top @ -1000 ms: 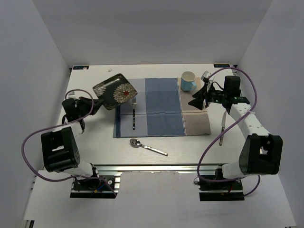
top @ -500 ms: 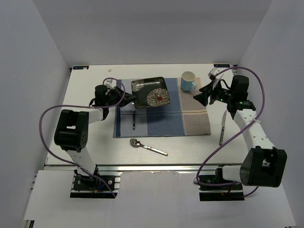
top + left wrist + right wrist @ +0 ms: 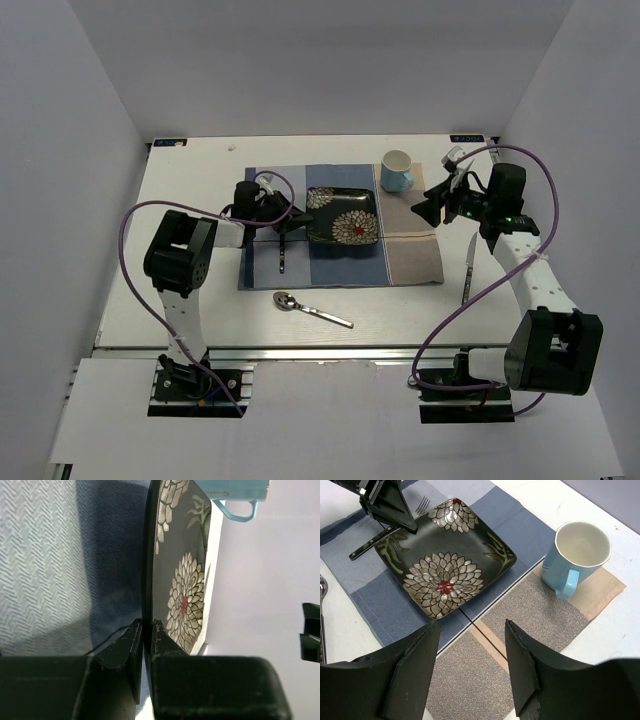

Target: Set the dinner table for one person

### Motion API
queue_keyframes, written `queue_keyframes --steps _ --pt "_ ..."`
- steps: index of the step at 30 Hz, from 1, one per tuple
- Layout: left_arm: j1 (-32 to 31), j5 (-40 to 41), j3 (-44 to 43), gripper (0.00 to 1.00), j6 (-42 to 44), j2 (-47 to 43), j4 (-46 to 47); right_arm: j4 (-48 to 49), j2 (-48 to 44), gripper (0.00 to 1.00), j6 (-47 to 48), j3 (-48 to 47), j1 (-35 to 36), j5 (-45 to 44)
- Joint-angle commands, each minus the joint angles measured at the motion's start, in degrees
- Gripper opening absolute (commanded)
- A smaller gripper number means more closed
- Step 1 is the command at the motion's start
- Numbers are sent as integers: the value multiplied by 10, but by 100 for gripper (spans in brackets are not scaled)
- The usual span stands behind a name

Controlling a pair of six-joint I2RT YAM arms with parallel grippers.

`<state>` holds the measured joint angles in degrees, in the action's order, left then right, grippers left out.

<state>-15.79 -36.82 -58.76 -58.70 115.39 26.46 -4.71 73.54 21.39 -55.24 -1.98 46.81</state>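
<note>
Table [image 3: 200, 170]: white, under both arms and every item; silver rail [image 3: 330, 352] along its near edge, by the arm bases.
Placemat [image 3: 345, 262]: blue and beige cloth at the table's middle, its beige part to the right.
Plate [image 3: 343, 215]: dark, square, with 2 pale flowers; over the placemat's middle, toward its far edge. Resting on the cloth or just above it: cannot tell.
Left gripper [image 3: 297, 218]: clenched on the plate's left rim, 1 finger above and 1 below [image 3: 147, 625].
Right gripper [image 3: 425, 207]: released, jaws wide apart and holding nothing [image 3: 471, 624]; above the placemat's beige part, right of the plate and near the mug.
Mug [image 3: 397, 172]: light blue, upright, on the placemat's far right corner, apart from the plate [image 3: 445, 577].
Fork [image 3: 283, 245]: on the placemat's left part, tines toward the far edge, just left of the plate.
Spoon [image 3: 312, 310]: on bare table between the placemat and the near edge.
Knife [image 3: 468, 268]: on bare table right of the placemat, just left of the right arm.
</note>
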Motion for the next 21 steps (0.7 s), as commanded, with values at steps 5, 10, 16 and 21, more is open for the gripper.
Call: queue_keyframes --steps 5,10,16,21 --pt "-3 -17 -14 0 -2 -34 59 1 -4 61 6 5 -1 0" --pt "-3 -6 23 0 -9 -51 80 -1 -1 61 8 8 -1 0" --pt "-6 -3 42 0 -8 -58 84 -5 0 61 13 9 -1 -1" --pt "-6 3 36 5 7 -55 54 -7 1 63 13 11 -1 -2"
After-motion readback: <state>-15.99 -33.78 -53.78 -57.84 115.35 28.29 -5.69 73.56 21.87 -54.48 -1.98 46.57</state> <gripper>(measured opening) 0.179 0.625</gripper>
